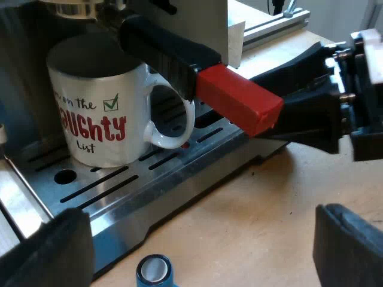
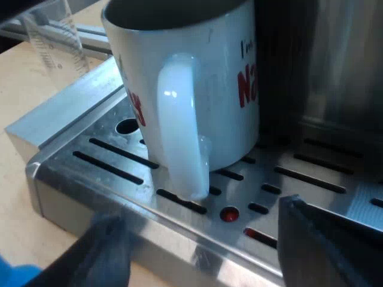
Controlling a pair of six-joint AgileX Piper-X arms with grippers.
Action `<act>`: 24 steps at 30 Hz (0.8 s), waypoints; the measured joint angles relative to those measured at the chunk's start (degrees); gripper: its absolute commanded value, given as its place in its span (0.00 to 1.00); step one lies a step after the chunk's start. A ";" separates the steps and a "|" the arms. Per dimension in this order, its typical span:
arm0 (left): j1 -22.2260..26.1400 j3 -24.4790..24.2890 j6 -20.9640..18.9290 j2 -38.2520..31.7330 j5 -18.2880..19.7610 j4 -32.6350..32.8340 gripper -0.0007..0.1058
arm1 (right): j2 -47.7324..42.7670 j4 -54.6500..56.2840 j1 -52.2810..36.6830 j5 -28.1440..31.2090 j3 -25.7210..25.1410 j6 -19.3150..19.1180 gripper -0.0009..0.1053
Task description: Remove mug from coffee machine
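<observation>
Clearly little of the task is done. Nearest, the left gripper point(image 1: 203, 239) hangs over the wooden table point(image 1: 269, 203) with its two black fingers spread wide and nothing between them. A small blue cylinder point(image 1: 154, 272) stands on the table close by, near the front edge of the drip tray point(image 1: 179, 179).

The right gripper point(image 2: 200, 236) is likewise spread and empty. It sits low at the tray's front edge, with the mug handle point(image 2: 182, 137) straight ahead, in line with the gap between its fingers but apart from both.

Farther in, the mug point(image 1: 99, 113), white with red lettering, stands upright on the slotted tray with its handle turned toward the front edge. Above it the metal holder point(image 1: 161, 48) sits locked into the espresso machine point(image 1: 191, 18). Its dark handle juts out over the mug's rim and finishes in the red end point(image 1: 239, 98). Beyond the tray's side edge stands a measuring glass point(image 2: 57, 39).

By judgement only the approach is made; the grasp and the carry clear of the machine are both left. The holder overhead leaves little headroom, so the mug probably has to come out toward the front edge rather than straight up.
</observation>
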 measured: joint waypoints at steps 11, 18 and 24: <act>0.00 0.00 0.00 0.00 0.00 0.02 0.72 | 9.53 -2.87 0.00 0.44 -7.95 0.35 0.54; 0.00 0.00 0.00 0.00 0.25 0.02 0.72 | 14.42 -3.01 0.00 0.44 -11.68 0.35 0.54; 0.00 0.00 0.00 0.00 0.25 0.02 0.72 | 17.65 -3.01 0.00 0.70 -15.52 0.35 0.54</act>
